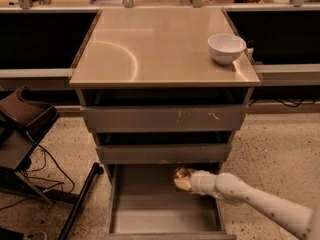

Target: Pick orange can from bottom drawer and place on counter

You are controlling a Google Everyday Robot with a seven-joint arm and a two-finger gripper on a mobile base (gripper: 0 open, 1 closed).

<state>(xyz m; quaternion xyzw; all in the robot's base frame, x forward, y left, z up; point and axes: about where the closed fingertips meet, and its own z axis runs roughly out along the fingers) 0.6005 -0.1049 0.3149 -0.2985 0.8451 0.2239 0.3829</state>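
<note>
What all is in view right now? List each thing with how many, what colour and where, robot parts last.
counter: one, glossy tan, top of the grey cabinet
bowl: one, white, on the counter's right side
upper drawers: two, grey, under the counter, slightly pulled out
bottom drawer: one, grey, lowest, pulled well open
orange can: one, orange-gold, over the bottom drawer's back right part, at the gripper's tip
stand: one, dark brown, left of the cabinet
cables: a few, black, on the floor at left
floor: one, speckled beige, around the cabinet
arm: one, white, reaching in from lower right
gripper: one, white, above the bottom drawer, clasping the orange can
</note>
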